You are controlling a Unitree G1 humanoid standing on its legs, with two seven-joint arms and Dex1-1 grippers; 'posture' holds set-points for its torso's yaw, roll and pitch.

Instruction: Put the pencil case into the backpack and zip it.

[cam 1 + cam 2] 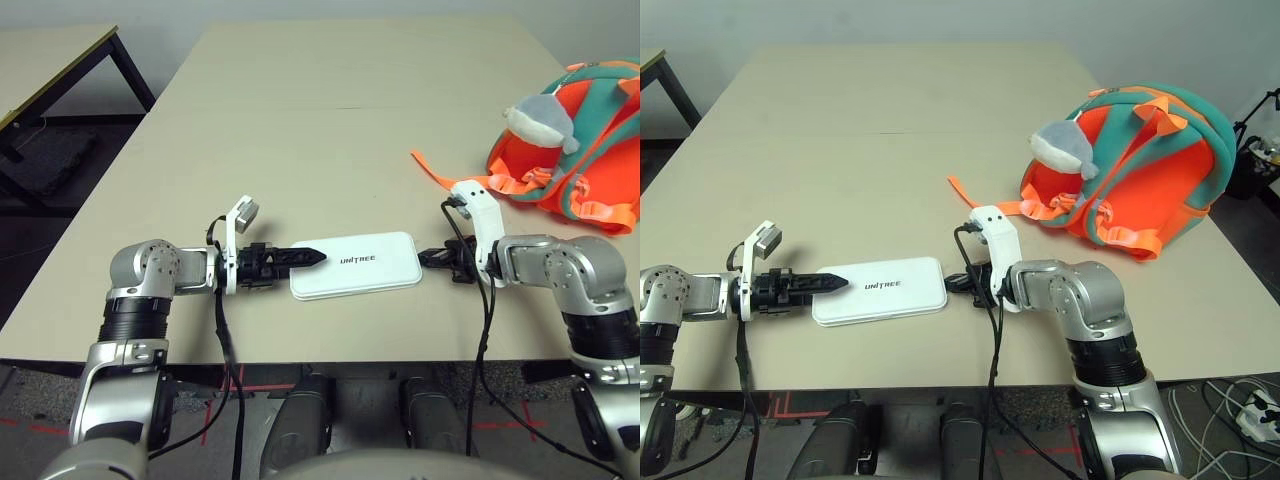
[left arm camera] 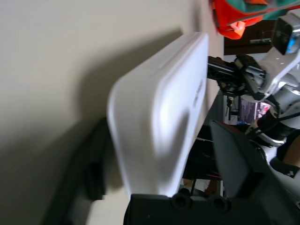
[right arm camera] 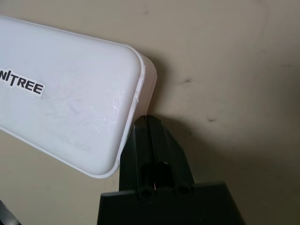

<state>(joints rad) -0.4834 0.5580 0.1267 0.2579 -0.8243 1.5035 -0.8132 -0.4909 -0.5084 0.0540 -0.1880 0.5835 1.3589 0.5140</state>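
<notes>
Near our beige rectangular table's (image 1: pixel 300 120) front edge, our black left gripper's (image 1: pixel 320 258) fingers widely straddled the flat white rounded-rectangle case (image 1: pixel 360 272); our black right gripper's (image 3: pixel 146 117) were closed.

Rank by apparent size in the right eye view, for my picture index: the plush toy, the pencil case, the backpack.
1. backpack
2. pencil case
3. plush toy
</notes>
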